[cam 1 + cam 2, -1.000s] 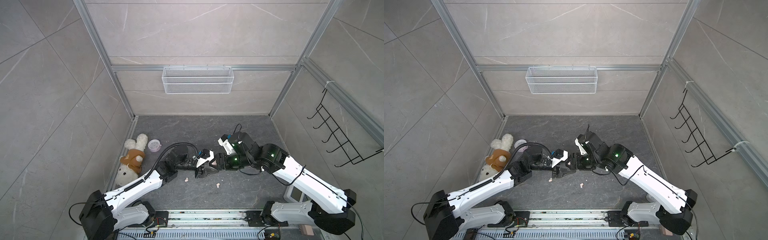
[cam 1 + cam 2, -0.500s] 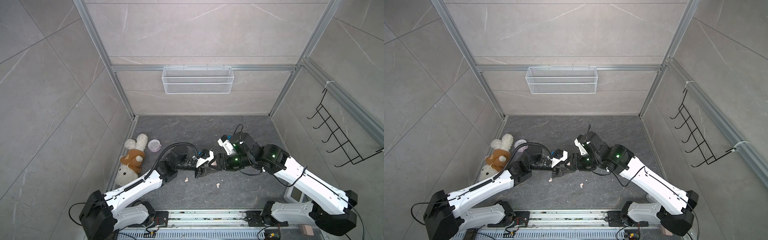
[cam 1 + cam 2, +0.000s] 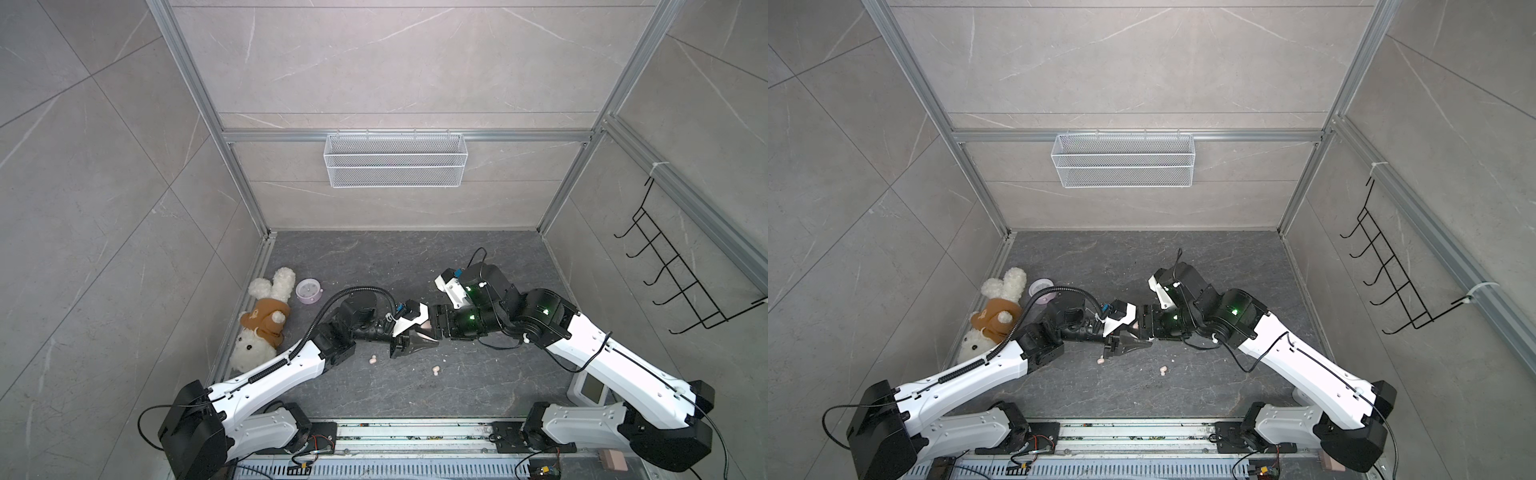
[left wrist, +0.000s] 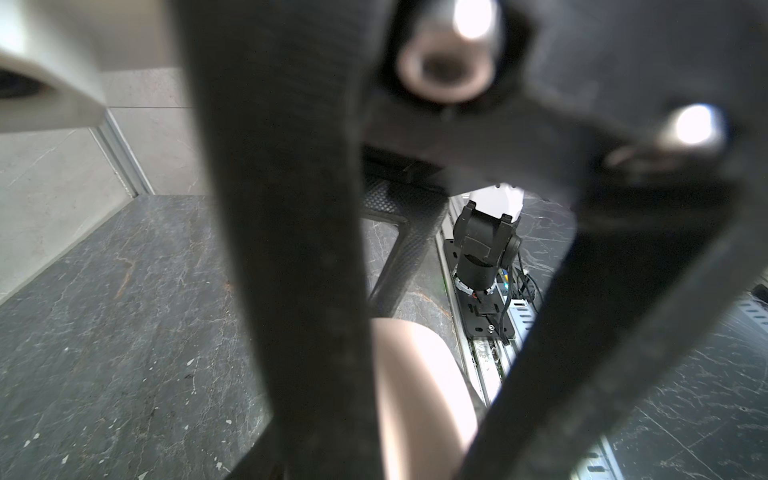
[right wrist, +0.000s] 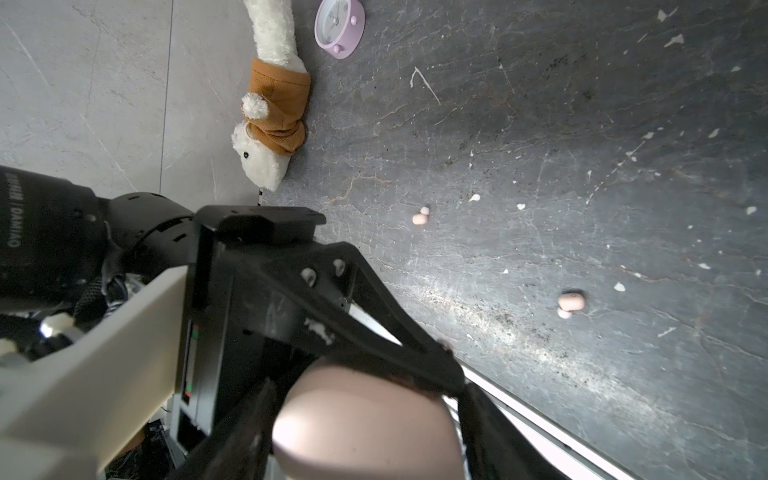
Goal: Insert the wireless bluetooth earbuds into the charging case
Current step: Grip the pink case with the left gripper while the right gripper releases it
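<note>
Dark marbled floor [image 3: 415, 266], dotted with white flecks [image 5: 673, 40] and boxed in by grey tiled walls [image 3: 104, 187]. A wire basket [image 3: 392, 166] hangs on the back wall, a black hook rack [image 3: 681, 282] on the right one. Plush rabbit [image 3: 266, 320] and lilac clock [image 3: 308, 291] hug the left edge.

Mid-floor, the left gripper [image 3: 430, 340] is clenched on the peach-pink charging case [image 5: 365, 415]. The right gripper [image 3: 434, 328] has its fingers either side of it, but squeezing or slack, I can't tell.

Loose on the floor in front lie the left earbud [image 3: 372, 360] and, apart from it, the right earbud [image 3: 435, 370]. Open floor runs behind the arms to the back wall.
</note>
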### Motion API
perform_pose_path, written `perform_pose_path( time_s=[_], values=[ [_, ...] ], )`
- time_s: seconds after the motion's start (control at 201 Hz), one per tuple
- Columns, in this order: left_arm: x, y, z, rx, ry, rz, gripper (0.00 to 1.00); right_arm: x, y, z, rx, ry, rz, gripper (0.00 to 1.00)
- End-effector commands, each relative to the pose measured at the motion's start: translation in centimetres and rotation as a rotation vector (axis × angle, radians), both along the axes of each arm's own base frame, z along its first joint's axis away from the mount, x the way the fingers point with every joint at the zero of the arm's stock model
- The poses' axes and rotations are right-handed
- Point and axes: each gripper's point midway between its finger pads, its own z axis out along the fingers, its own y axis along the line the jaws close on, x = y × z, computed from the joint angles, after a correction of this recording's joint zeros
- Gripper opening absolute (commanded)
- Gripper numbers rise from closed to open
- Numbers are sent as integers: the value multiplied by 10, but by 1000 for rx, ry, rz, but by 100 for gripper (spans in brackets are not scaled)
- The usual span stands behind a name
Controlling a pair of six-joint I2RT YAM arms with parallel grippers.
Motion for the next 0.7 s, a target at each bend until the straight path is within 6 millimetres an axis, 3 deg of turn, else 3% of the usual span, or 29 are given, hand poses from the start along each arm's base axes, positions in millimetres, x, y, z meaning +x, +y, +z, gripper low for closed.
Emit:
perform_pose_path(
  time_s=[0.0,0.184,0.443,0.692],
  values=[
    [-9,1,29,-68,-61,-51,34,5,-1,6,27,-22,-25,74],
    [-8,1,25,-57,-50,-39,33,4,-7,6,32,-12,-38,77],
    [-4,2,17,-41,-29,-11,30,3,-30,10,4,-27,-80,82],
    [-5,1,29,-127,29,-3,29,3,-59,35,-52,-128,-79,87]
  ],
)
